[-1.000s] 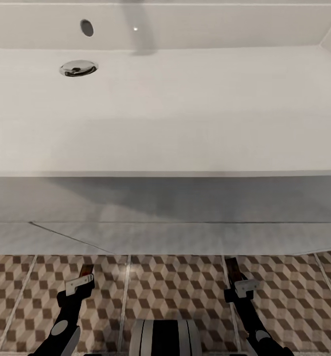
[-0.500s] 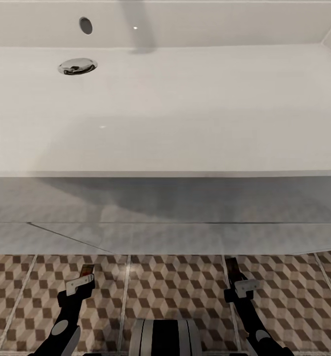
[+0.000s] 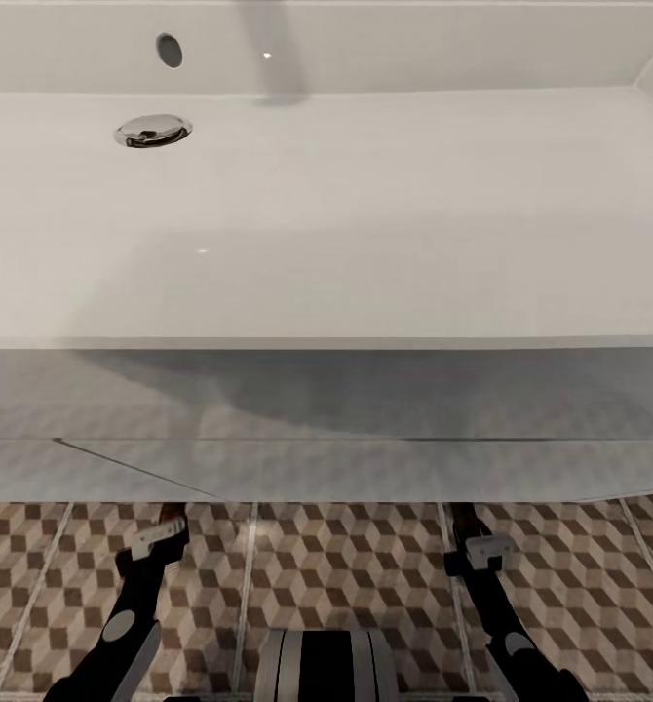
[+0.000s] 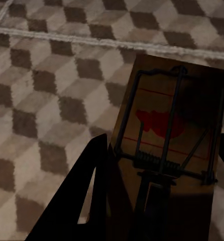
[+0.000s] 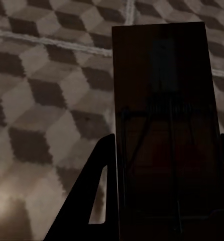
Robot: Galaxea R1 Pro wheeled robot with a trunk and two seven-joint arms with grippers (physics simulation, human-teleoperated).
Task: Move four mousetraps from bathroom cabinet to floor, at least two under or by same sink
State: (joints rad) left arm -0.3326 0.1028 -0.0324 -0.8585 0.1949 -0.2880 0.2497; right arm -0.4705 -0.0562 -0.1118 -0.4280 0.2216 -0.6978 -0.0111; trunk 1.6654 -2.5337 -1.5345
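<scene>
Tan mousetraps (image 4: 167, 130) (image 5: 167, 125) point lengthwise out of each pinching gripper (image 3: 166, 522) (image 3: 468, 522) toward the sink (image 3: 326, 224).

sink (image 3: 365, 214) cut off on three sides, right-held mousetrap (image 5: 164, 130) too dark for detail, its near end cropped

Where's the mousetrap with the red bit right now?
It is clamped in the left gripper: the mousetrap is held above the patterned floor, just in front of the sink.
</scene>
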